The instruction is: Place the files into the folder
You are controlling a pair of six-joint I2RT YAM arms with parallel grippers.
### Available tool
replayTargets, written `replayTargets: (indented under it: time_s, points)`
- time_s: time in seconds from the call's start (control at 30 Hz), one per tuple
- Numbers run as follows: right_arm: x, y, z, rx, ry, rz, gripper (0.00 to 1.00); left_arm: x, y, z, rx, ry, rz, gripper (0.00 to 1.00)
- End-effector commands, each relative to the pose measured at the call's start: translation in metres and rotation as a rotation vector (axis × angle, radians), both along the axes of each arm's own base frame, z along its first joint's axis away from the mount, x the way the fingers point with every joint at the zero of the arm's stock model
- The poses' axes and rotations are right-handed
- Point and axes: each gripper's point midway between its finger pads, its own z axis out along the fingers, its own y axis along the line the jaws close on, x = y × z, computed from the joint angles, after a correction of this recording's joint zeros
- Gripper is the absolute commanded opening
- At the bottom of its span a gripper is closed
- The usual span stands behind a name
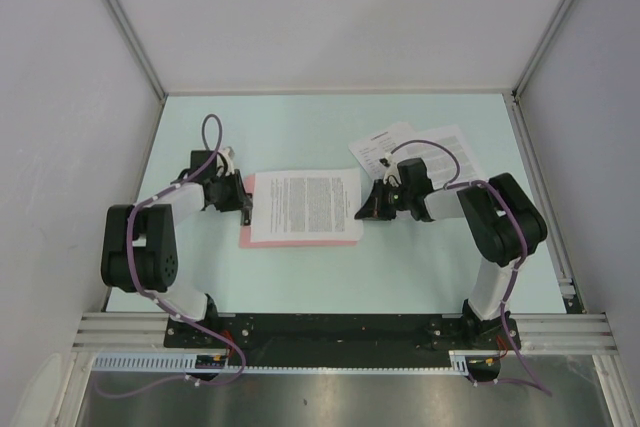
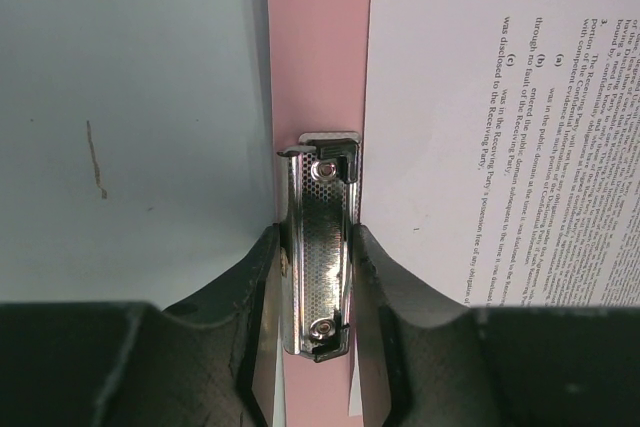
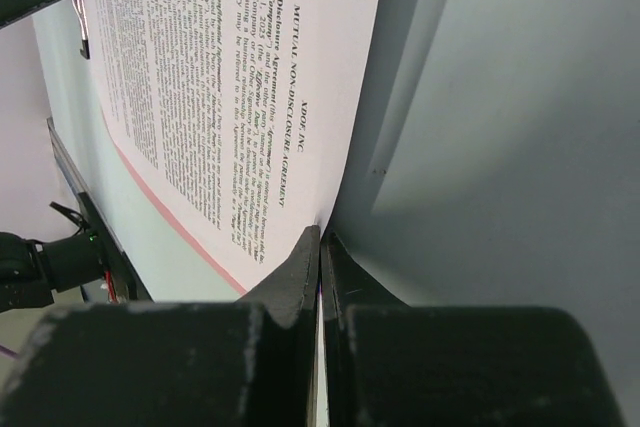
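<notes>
The left arm rises from its base at the near edge, folds at the elbow out to the left, and runs its forearm away and inward, so that the left hand (image 1: 243, 205) comes down low at the left short edge of the folder (image 2: 315, 47). In the wrist view its two fingers (image 2: 385, 307) flank the metal clip (image 2: 320, 277) along its long sides and press against it, closed on the clip.

The right arm mirrors this. Its elbow is bent out to the right and its forearm reaches inward, with the wrist tipped down. The right hand (image 3: 320, 239) points left at the right edge of the sheet (image 1: 305, 205). The jaws are nearly together, with only the thin white edge of the sheet pinched between them. A shadow falls on the surface (image 1: 300, 137) beside that edge, so it seems slightly raised.

The folder lies flat on the surface between the two hands, its long sides running left to right. The sheet lies on top of it and covers most of it, leaving pink showing along the near side and at the clip end. The sheet's left edge is just beside the clip, and whether it is tucked under it cannot be told.

More loose sheets (image 1: 392, 137) lie fanned on the surface behind the right hand, apart from the folder.
</notes>
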Motion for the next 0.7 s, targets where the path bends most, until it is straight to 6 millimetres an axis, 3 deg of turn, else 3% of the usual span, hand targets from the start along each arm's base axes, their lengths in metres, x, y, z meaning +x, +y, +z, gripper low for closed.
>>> replayTargets:
  time_s: [0.0, 0.17, 0.4, 0.67]
  points:
    - [-0.004, -0.012, -0.031, -0.166, 0.002, -0.013, 0.00, -0.043, -0.044, -0.010, -0.213, 0.145, -0.087, 0.00]
    - [-0.001, -0.011, -0.039, -0.197, 0.009, -0.013, 0.00, -0.047, -0.046, -0.009, -0.240, 0.146, -0.099, 0.00]
    - [0.006, -0.028, -0.049, -0.249, 0.023, -0.048, 0.00, -0.045, -0.045, -0.003, -0.244, 0.124, -0.102, 0.00]
    - [0.006, -0.031, -0.056, -0.265, 0.034, -0.054, 0.00, -0.049, -0.052, -0.002, -0.299, 0.123, -0.116, 0.00]
